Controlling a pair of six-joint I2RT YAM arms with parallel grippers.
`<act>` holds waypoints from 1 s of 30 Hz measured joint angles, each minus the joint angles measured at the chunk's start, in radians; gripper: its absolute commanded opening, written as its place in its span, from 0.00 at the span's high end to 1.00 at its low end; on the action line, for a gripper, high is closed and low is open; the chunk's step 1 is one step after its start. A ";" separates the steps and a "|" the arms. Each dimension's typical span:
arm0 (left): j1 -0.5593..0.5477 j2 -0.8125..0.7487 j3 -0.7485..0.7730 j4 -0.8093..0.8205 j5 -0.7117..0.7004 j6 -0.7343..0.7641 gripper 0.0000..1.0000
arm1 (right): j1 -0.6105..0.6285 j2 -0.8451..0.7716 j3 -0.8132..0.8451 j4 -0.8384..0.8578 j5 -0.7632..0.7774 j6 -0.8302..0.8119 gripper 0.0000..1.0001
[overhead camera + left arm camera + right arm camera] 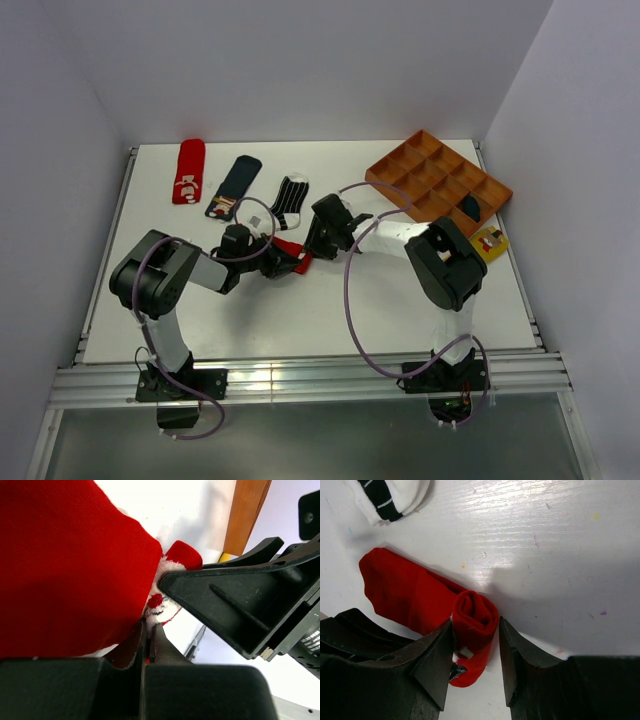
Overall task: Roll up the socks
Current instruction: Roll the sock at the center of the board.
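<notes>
white table [400, 300], red sock [420, 600] half rolled at its middle
left gripper [149, 630] pinches the sock's rolled end; right gripper [476, 622] clasps the rolled end, jaws half apart

place: lab test cell | evidence: white table [300, 320], plain walls [300, 60]

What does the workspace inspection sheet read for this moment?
Surface: white table, small coloured specks.
Job's things: red sock part rolled at centre; marked red sock, patched navy sock, striped sock flat at far left; dark sock in tray; yellow sock beside it.
Clutter: nothing seen.
Grippers: left gripper shut on red sock; right gripper straddles its roll, grip unclear.
Cables: purple cables loop off both arms.
Surroundings: white walls, metal rail at near edge.
</notes>
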 measured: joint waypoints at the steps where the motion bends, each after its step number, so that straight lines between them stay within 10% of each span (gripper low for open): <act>1: 0.002 0.004 -0.001 0.005 0.004 -0.008 0.99 | 0.002 0.002 0.000 0.001 0.000 0.000 0.53; 12: 0.006 0.029 -0.001 0.037 0.028 -0.045 0.96 | 0.006 0.027 0.035 -0.025 0.010 -0.001 0.99; 20: -0.005 -0.035 0.019 -0.102 -0.041 0.065 0.60 | 0.008 0.061 0.109 -0.113 0.017 -0.004 1.00; 30: -0.217 -0.281 0.087 -0.476 -0.535 0.357 0.52 | 0.011 0.086 0.161 -0.169 0.021 -0.009 1.00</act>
